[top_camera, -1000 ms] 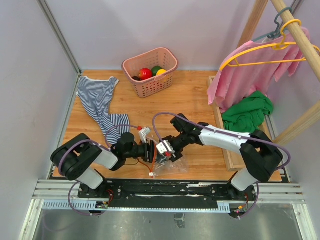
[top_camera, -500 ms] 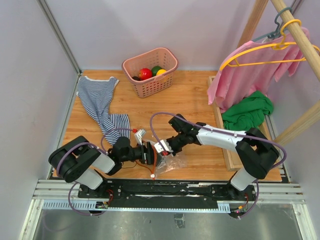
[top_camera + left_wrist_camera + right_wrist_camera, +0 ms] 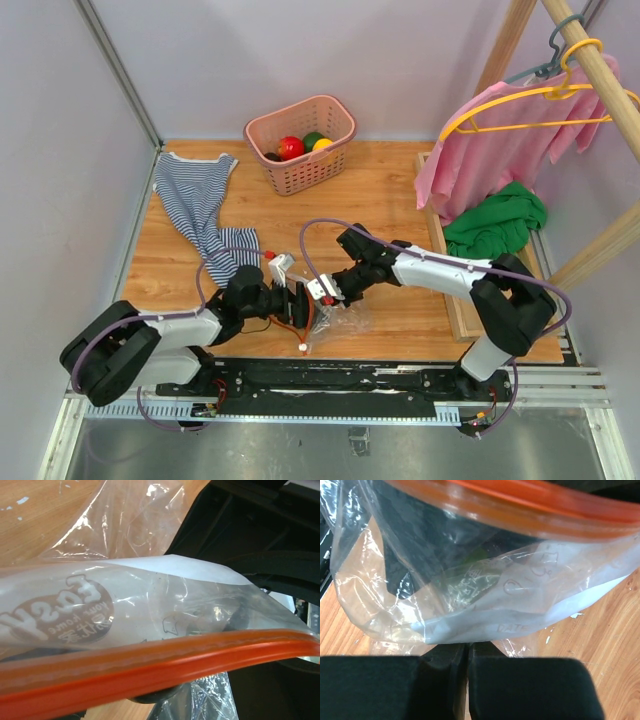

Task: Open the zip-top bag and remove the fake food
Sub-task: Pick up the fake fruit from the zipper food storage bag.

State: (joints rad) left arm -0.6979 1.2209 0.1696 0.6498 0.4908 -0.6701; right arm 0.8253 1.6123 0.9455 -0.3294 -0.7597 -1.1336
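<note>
**While the fake food sits in the pink basket, both grippers meet at the zip-top bag**

Seen from above, the left arm lies low along the table's near edge. Its forearm stretches rightward, and the left gripper is nosed against the bag's left end. The right arm rises from the near right corner, runs its white forearm leftward and bends at the wrist. The right gripper tips down onto the bag from the far side. The two black heads crowd together here, so neither pair of jaws can be read. The bag lies crumpled near the middle of the near edge. The fruits rest in the basket at the far edge, one dark piece half hidden by the rim.

In the left wrist view, film fills the frame. The orange zip strip slants across the bottom, close and soft-focused, with a printed white label at left. The right arm's black casing blocks the upper right. The left fingers are partly covered, but those jaws are spread wide.

In the right wrist view, the two black fingers are pressed together, nipping a fold of the bag's clear wall. The strip arcs blurred along the top, and a dark shape behind the film is unreadable.
</note>
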